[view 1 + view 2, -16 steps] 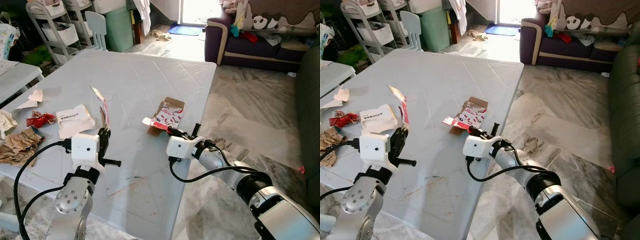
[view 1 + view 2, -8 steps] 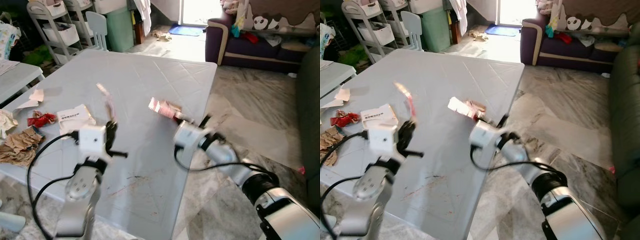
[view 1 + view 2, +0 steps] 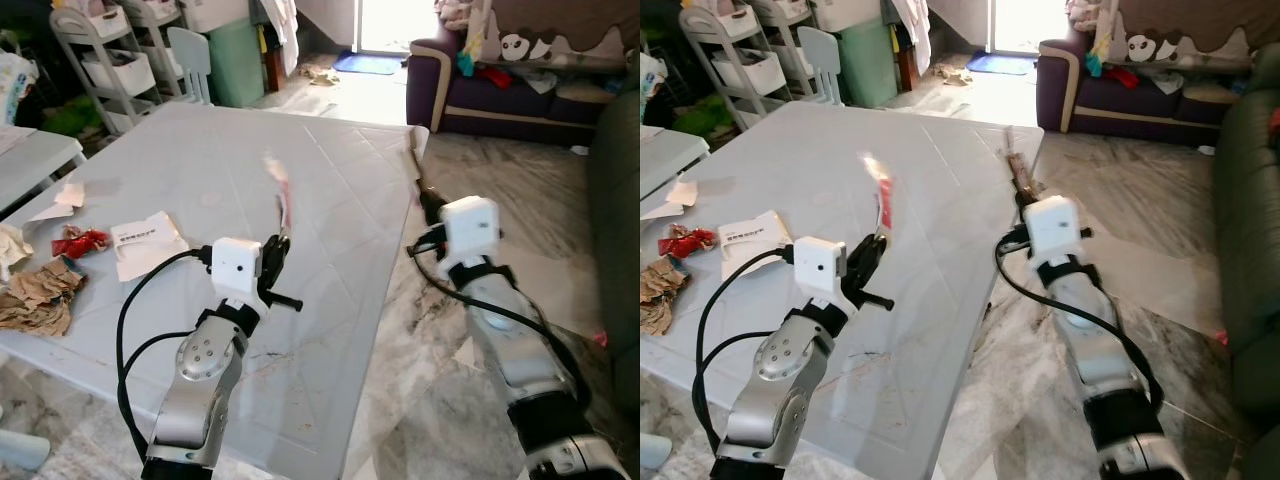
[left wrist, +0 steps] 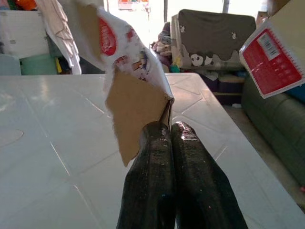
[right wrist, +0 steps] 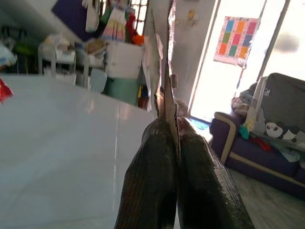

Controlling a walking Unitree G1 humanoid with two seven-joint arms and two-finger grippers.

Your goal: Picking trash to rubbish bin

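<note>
A big white table stands in front. Above it, the left end effector pinches a torn cardboard wrapper. By the table's right edge, the right end effector pinches a flat cardboard piece.

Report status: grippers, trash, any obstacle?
Left gripper shut on torn wrapper. Right gripper shut on cardboard piece. More scraps on table.

Two silver, jointed metal arms, each ending in a white, box-shaped wrist housing; the left housing carries a small dark round opening on its face. Looping black cables run along both forearms. Each gripper, left and right, has two long, glossy black fingers with rounded tips.
</note>
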